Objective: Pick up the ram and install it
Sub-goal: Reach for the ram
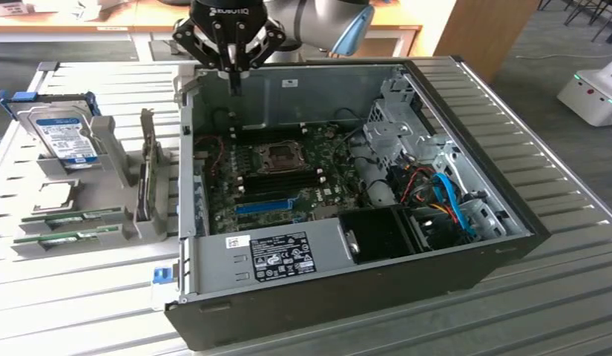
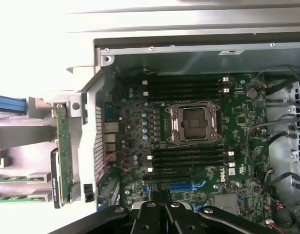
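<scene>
- Gripper (image 1: 234,83): fingers pressed together with nothing between them; it is held above the far left corner of the open computer case (image 1: 335,315), over the motherboard (image 1: 285,172)
- Ram (image 1: 76,217): lies in the grey holder (image 1: 33,251) on the table (image 1: 88,311), at the exterior view's left and outside the case; a second stick (image 1: 66,238) lies just beside it, nearer; both are well apart from the gripper
- Memory slots (image 2: 189,156): black, flanking the CPU socket (image 2: 194,123); all are seen unfilled
- Hard drive (image 1: 66,133): stands upright in the holder, farther back; not the task's thing
- Step in hand: judged to be the approach, with the ram not yet picked and nothing installed
- Next move calls for: the fingers to be spread, lined up across the stick's thin edge, and set clear of the neighbouring stick
</scene>
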Motion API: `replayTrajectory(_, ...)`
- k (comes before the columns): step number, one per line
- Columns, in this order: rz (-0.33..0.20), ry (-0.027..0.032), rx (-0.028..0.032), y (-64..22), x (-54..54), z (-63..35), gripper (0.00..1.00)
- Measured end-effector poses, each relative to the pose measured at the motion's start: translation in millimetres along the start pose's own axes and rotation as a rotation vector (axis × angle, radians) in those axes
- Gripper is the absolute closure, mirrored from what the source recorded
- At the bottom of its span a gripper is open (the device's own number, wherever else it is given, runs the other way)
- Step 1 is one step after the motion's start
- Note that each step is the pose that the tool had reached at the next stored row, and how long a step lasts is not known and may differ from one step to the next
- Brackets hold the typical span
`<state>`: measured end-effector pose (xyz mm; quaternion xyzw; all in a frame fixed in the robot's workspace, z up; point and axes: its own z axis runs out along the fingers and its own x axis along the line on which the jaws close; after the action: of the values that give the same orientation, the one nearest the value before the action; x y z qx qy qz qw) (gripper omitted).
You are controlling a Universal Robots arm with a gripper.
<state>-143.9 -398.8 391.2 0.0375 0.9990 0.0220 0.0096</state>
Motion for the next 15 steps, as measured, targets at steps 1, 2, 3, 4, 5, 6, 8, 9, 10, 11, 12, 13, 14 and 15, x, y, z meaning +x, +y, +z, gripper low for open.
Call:
replayTrajectory(1, 0.000, 0.0005, 0.0000, -0.1, 1.7, 0.1, 0.90)
replayTrajectory(2, 0.000, 0.0011, 0.0000, -0.3, 3.4, 0.2, 0.90)
replayTrajectory(3, 0.000, 0.0017, 0.0000, -0.4, 5.1, 0.4, 0.90)
replayTrajectory(4, 0.000, 0.0023, 0.0001, -0.5, 6.9, 0.5, 0.90)
replayTrajectory(5, 0.000, 0.0029, 0.0002, -0.7, 8.5, 0.5, 0.90)
replayTrajectory(6, 0.000, 0.0035, 0.0002, -0.8, 10.2, 0.7, 0.90)
replayTrajectory(8, 0.000, 0.0046, 0.0002, -1.1, 13.7, 0.9, 0.90)
replayTrajectory(9, 0.000, 0.0053, 0.0003, -1.2, 15.3, 1.0, 0.90)
replayTrajectory(10, 0.000, 0.0062, 0.0004, -1.3, 16.9, 1.1, 0.90)
replayTrajectory(11, 0.000, 0.0071, 0.0003, -1.4, 18.2, 1.3, 0.90)
replayTrajectory(12, 0.000, 0.0083, 0.0004, -1.5, 19.3, 1.4, 0.90)
replayTrajectory(13, 0.000, 0.0097, 0.0006, -1.6, 20.5, 1.4, 0.90)
replayTrajectory(14, 0.001, 0.0110, 0.0008, -1.7, 21.7, 1.5, 0.90)
replayTrajectory(15, 0.001, 0.0122, 0.0009, -1.8, 22.9, 1.6, 0.90)
